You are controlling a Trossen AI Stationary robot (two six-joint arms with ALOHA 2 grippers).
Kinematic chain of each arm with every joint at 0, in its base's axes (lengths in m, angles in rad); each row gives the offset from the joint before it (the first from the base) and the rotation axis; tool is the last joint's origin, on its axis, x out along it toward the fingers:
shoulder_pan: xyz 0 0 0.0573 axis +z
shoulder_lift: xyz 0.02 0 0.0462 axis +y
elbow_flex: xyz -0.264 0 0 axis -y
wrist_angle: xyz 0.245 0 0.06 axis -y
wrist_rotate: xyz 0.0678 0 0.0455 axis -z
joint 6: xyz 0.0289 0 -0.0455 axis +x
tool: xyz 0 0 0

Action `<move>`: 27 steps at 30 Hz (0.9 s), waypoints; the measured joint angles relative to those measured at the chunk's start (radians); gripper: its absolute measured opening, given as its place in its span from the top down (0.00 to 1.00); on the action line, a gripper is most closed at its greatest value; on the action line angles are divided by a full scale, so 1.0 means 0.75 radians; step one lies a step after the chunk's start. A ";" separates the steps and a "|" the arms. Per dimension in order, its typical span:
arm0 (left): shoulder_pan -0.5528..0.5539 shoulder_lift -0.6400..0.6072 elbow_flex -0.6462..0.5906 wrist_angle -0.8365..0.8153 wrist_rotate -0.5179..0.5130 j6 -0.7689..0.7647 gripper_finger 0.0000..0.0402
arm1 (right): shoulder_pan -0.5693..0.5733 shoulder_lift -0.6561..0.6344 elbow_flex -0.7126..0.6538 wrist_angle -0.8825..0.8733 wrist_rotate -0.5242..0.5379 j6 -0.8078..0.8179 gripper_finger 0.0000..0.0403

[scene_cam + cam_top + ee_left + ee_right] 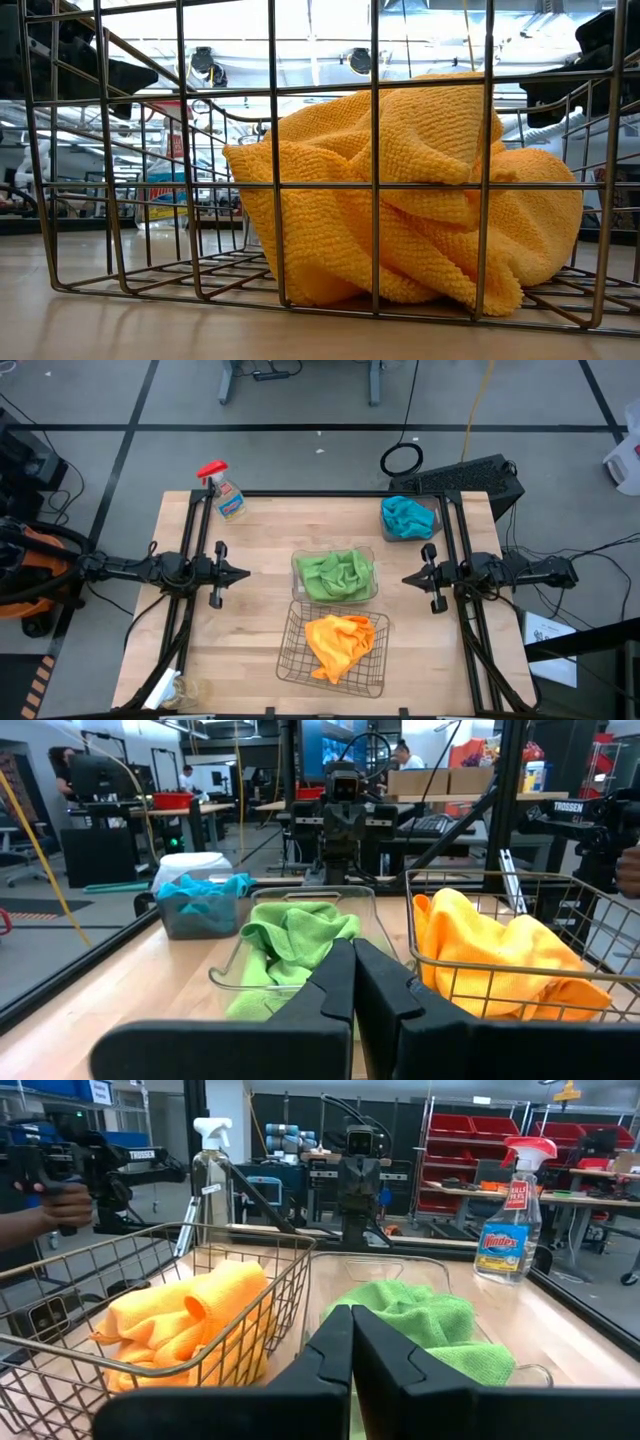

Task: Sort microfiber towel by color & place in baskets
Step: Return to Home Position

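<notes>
Yellow-orange towels (338, 642) lie bunched in the copper wire basket (290, 660) near the table's near edge; they fill the low view (420, 190). Lime green towels (335, 573) sit in the clear plastic basket (297, 560) at the table's middle. Teal-blue towels (404, 517) fill the tinted basket (432, 520) at the far right. My left gripper (243, 572) hovers left of the green basket, shut and empty. My right gripper (407, 578) hovers right of it, shut and empty. In the wrist views both point at the baskets (352, 982) (350, 1342).
A spray bottle with a red trigger (225, 490) stands at the table's far left. A clear spray bottle (170, 688) stands at the near left corner. A person's hand (55, 1200) shows beyond the table's near side. Bare wood lies left of the baskets (250, 630).
</notes>
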 joint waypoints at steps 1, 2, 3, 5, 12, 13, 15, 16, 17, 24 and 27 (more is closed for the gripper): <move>0.000 0.000 0.000 -0.001 0.001 0.000 0.99 | 0.000 0.000 0.000 0.000 0.002 0.000 1.00; 0.000 0.000 0.000 -0.001 0.001 0.000 0.99 | 0.000 0.000 0.000 0.000 0.003 0.001 1.00; 0.000 0.000 0.000 -0.001 0.001 -0.001 0.99 | 0.000 0.000 0.000 0.000 0.003 0.016 1.00; 0.000 0.000 0.000 -0.001 0.001 -0.002 0.99 | 0.000 0.000 0.000 -0.001 0.003 0.062 1.00; 0.000 0.000 0.000 -0.003 0.003 0.033 0.99 | 0.001 0.000 0.000 0.000 0.004 0.079 1.00; 0.001 0.000 0.000 -0.003 0.003 0.037 0.99 | 0.001 0.000 0.000 0.000 0.004 0.079 1.00; 0.001 0.000 0.000 -0.003 0.003 0.042 0.99 | 0.001 0.000 0.000 0.000 0.004 0.079 1.00; 0.001 0.000 0.000 -0.004 0.003 0.044 0.99 | 0.001 0.000 0.000 0.000 0.004 0.079 1.00; 0.001 0.000 0.000 -0.004 0.003 0.047 0.99 | 0.001 0.000 0.000 0.000 0.005 0.079 1.00; 0.038 0.000 0.000 -0.003 0.043 0.071 0.99 | 0.001 0.000 0.000 0.001 0.005 0.079 1.00; 0.082 0.001 0.000 0.005 0.077 0.069 0.99 | 0.001 0.000 0.000 0.001 0.005 0.079 1.00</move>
